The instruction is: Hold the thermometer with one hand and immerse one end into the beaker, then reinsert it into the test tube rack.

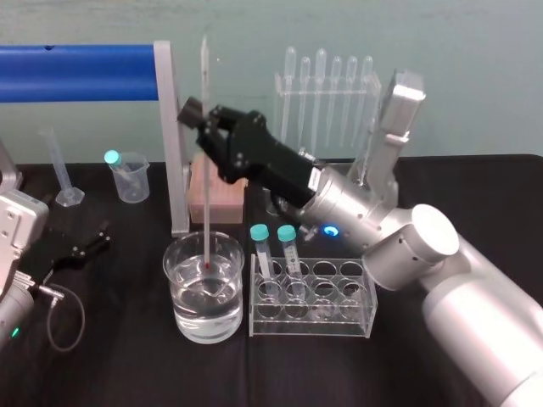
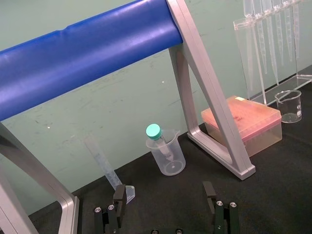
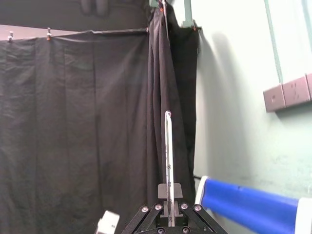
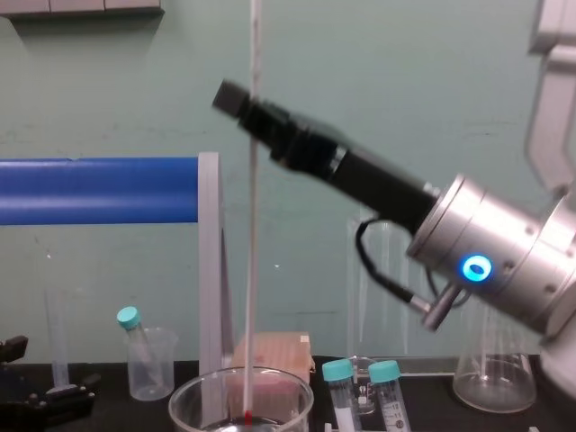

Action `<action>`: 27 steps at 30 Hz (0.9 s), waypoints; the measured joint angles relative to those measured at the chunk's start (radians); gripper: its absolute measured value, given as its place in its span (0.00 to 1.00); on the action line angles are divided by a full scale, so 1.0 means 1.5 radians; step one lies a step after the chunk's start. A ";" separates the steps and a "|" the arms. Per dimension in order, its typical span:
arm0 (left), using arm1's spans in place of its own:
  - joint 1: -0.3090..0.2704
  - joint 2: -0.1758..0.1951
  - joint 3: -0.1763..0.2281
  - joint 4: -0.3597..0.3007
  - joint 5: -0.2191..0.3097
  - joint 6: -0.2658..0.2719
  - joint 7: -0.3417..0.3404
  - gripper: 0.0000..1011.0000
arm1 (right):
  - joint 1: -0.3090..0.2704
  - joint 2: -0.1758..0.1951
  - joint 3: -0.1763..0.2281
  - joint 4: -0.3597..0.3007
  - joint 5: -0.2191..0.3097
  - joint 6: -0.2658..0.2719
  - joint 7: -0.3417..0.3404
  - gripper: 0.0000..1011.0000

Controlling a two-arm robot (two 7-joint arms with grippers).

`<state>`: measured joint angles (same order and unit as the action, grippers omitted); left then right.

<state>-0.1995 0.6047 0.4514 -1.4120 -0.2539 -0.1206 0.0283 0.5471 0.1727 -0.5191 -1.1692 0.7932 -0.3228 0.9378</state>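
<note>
The thermometer [image 1: 205, 170] stands upright, and my right gripper [image 1: 202, 119] is shut on its upper part. Its red tip is down inside the beaker [image 1: 180, 292], a wide clear glass holding water, near the water's surface; I cannot tell whether it touches. From the chest the thermometer [image 4: 253, 234] drops from the right gripper [image 4: 245, 101] into the beaker [image 4: 193, 396]. The right wrist view looks along the thermometer [image 3: 167, 156] between the fingers. The clear test tube rack [image 1: 356, 315] stands just right of the beaker with two teal-capped tubes. My left gripper [image 1: 81, 248] rests open on the table at the left, nothing between its fingers [image 2: 117, 204].
A blue bar on a grey metal frame [image 1: 170, 136] stands behind the beaker, with a pink box [image 1: 222, 199] at its foot. A pipette stand [image 1: 327, 93] is at the back. A small plastic beaker [image 1: 130, 178] and a measuring cylinder [image 1: 64, 174] stand back left. A conical flask [image 4: 490, 378] is at the right.
</note>
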 joint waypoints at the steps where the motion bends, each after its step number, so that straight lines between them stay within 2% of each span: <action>1: 0.000 0.000 0.000 0.000 0.000 0.000 0.000 1.00 | -0.002 0.004 0.002 -0.009 0.001 0.000 -0.002 0.05; 6: 0.000 0.000 0.000 0.000 0.000 0.000 0.000 1.00 | -0.014 0.024 0.019 -0.065 0.014 -0.002 -0.017 0.05; 11: 0.000 0.000 0.000 0.000 0.000 0.000 0.000 1.00 | -0.034 0.053 0.056 -0.136 0.029 -0.019 -0.044 0.05; 15: 0.000 0.000 0.000 0.000 0.000 0.000 0.000 1.00 | -0.059 0.090 0.090 -0.193 0.019 -0.029 -0.086 0.05; 16: 0.000 0.000 0.000 0.000 0.000 0.000 0.000 1.00 | -0.072 0.106 0.104 -0.213 0.012 -0.031 -0.103 0.05; 23: 0.000 0.000 0.000 0.000 0.000 0.000 0.000 1.00 | -0.141 0.160 0.163 -0.266 0.002 -0.030 -0.154 0.05; 27: 0.000 0.000 0.000 0.000 0.000 0.000 0.000 1.00 | -0.175 0.178 0.184 -0.274 0.006 -0.022 -0.163 0.05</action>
<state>-0.1995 0.6047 0.4514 -1.4120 -0.2539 -0.1205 0.0283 0.2847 0.4392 -0.2435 -1.5803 0.8023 -0.3553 0.6931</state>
